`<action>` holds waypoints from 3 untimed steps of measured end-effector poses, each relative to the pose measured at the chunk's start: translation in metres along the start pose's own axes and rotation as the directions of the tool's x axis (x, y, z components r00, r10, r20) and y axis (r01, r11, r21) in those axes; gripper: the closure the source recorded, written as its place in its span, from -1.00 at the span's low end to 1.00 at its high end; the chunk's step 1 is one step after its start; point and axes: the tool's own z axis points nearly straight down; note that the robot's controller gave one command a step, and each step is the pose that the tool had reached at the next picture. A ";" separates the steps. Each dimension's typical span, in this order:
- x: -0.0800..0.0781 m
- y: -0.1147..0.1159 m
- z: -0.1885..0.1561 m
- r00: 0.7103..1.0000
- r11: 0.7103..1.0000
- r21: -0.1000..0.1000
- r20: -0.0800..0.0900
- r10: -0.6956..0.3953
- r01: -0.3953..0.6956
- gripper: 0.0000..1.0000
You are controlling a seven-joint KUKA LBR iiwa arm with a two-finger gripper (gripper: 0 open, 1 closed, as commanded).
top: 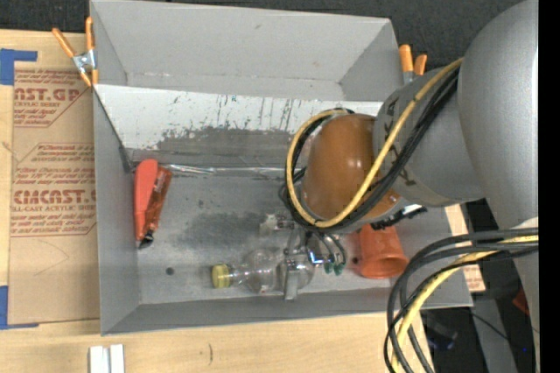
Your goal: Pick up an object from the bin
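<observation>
My gripper is low in the bin near its front wall, under the arm's wrist. It is right at the right end of a small clear plastic bottle with a yellow cap, which lies on its side with the cap pointing left. Whether the bottle is touched I cannot tell. An orange cup lies on its side just to the right of the gripper, partly hidden by the arm.
A long orange-red tool lies along the bin's left wall, far from the gripper. The arm and its cables cover the bin's right side.
</observation>
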 end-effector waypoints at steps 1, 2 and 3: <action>0.003 -0.031 0.009 1.000 1.000 0.005 0.012 -0.007 0.007 1.00; 0.003 -0.031 0.009 1.000 1.000 0.005 0.012 -0.007 0.007 1.00; 0.003 -0.031 0.009 1.000 1.000 0.005 0.012 -0.007 0.007 1.00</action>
